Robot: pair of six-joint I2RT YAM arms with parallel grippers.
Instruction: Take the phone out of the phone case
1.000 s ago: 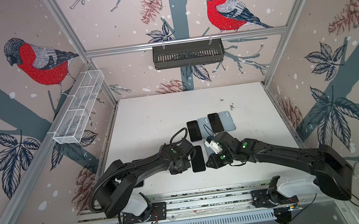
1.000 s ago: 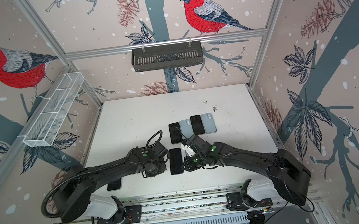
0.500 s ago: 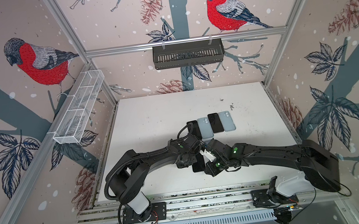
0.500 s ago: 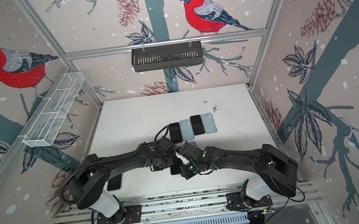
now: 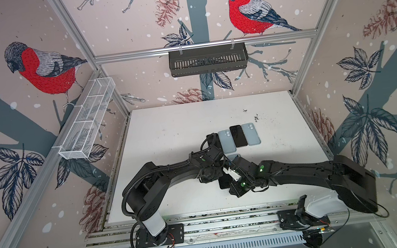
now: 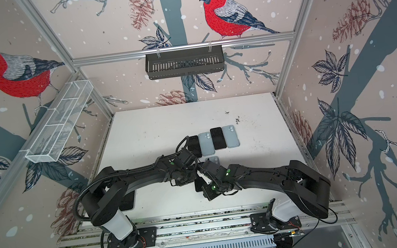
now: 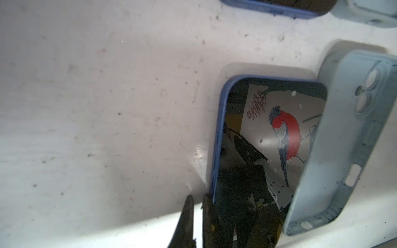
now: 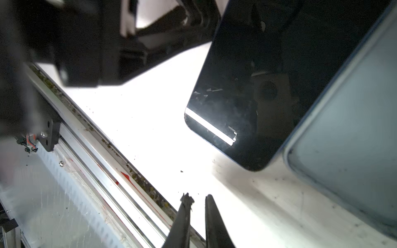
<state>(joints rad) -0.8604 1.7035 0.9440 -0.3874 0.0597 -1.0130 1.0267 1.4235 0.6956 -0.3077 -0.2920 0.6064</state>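
The phone point(image 7: 264, 150) lies screen up on the white table point(image 7: 107, 107), dark glass with a blue rim. A light blue phone case point(image 7: 343, 139) leans tilted along its long edge and overlaps it. My left gripper point(image 7: 198, 198) is shut, its tips right beside the phone's blue rim with nothing between them. In the right wrist view the phone's point(image 8: 247, 96) rounded corner and the case point(image 8: 352, 150) show, and my right gripper point(image 8: 198, 197) hangs shut and empty a short way off that corner. In both top views the two wrists cover most of the phone point(image 5: 224, 182) point(image 6: 198, 185).
Behind the arms a row of dark phones point(image 5: 238, 135) and light blue cases point(image 5: 226, 141) point(image 5: 250, 134) lies on the table. A dark flat thing point(image 6: 128, 201) sits under the left arm's elbow. The metal front rail point(image 8: 96, 163) runs close by. Baskets hang on the back wall point(image 5: 208, 60) and left wall point(image 5: 88, 122).
Both arms have drawn together over the phone; the left arm swung right toward it. Both grippers' fingers have closed a little further.
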